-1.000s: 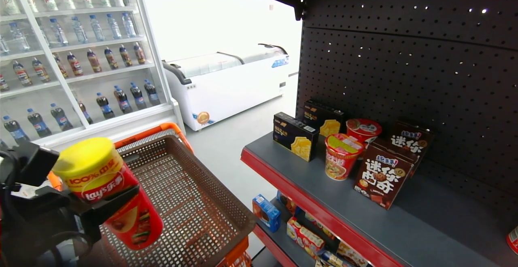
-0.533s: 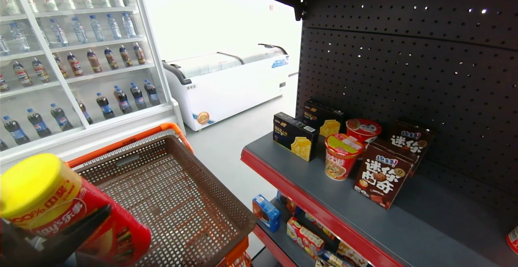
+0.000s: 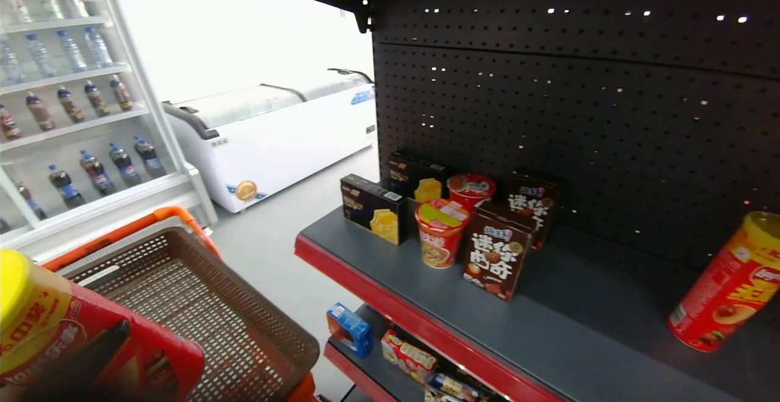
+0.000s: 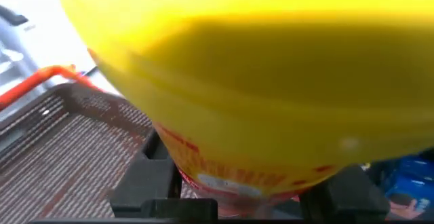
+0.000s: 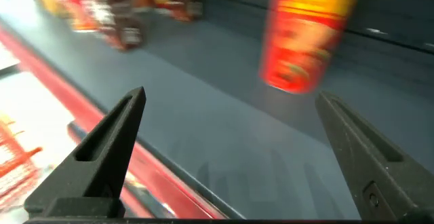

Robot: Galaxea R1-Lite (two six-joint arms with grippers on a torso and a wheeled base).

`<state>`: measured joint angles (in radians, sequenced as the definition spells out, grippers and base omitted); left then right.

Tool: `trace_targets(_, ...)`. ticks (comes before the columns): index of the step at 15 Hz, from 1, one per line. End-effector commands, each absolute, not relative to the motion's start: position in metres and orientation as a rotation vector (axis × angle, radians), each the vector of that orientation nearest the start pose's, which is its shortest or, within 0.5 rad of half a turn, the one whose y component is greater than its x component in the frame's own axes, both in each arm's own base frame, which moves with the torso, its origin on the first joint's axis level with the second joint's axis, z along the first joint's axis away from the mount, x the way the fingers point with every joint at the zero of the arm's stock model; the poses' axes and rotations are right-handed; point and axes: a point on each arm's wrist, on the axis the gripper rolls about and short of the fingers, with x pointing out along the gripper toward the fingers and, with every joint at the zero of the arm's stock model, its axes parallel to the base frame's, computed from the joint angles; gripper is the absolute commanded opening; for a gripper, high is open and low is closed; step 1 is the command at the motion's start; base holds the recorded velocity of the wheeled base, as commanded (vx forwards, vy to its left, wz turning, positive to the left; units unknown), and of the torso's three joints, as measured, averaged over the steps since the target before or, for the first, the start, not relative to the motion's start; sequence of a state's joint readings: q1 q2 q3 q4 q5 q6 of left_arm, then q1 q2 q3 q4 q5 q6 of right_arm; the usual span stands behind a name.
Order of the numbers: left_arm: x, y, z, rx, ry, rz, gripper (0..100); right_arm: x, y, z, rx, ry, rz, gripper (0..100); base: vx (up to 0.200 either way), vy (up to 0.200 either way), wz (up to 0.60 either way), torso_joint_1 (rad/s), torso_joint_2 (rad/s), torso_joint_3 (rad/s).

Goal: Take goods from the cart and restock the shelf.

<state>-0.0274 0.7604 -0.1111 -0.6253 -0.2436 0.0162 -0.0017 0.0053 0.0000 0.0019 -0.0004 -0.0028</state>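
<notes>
Step in hand: by the look of it, carrying one chip can (image 3: 73,341) from the cart basket (image 3: 244,310) across to the shelf (image 3: 548,329).
Left end effector (image 4: 237,193): clamped around the red body of the chip can, just under its yellow lid; the can lies tilted in the grasp.
Where the can is: in the air above the near corner of the cart basket, well apart from the shelf board.
Right end effector (image 5: 230,95): fingers spread wide, holding nothing, hanging over the bare grey shelf board.
Shelf stock: a second can (image 3: 725,286) stands toward the right end; a noodle cup (image 3: 440,231) and brown boxes (image 3: 493,256) are grouped toward the left end.
Best landing spot: probably the bare stretch of board between the brown boxes and the second can.
How to do it well: lift the can clear of the red front lip, turn it upright before lowering, and set its base flat on the board.
Clearance: the approach should stay away from the second can, since a tall narrow can would likely topple at a nudge.
Release: open only once the base sits fully on the board, then back out straight.
Right arm: best kept out of the left arm's path over the board.
</notes>
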Motion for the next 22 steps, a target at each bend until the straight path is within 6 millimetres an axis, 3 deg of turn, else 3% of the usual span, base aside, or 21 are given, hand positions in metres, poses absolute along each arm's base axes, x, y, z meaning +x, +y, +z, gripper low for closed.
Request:
trace_targets(1,0.0697,-0.0075,0.1593,0.013,0.022,-0.273,0,-0.0223,0.0,0.0755,-0.003,0.008,-0.002,100,0.0,0.0,-0.6,0.007,0.0,0.002)
trace_targets(15,0.0693,-0.0075,0.1585,0.009,0.024,-0.276,0,-0.0223,0.0,0.0756,-0.003,0.006,-0.002,100,0.0,0.0,-0.6,0.003,0.0,0.002)
trace_targets(22,0.0689,-0.0074,0.1578,0.008,0.026,-0.273,0,-0.0223,0.0,0.0756,-0.003,0.006,-0.002,100,0.0,0.0,0.0,0.0,0.0,0.0)
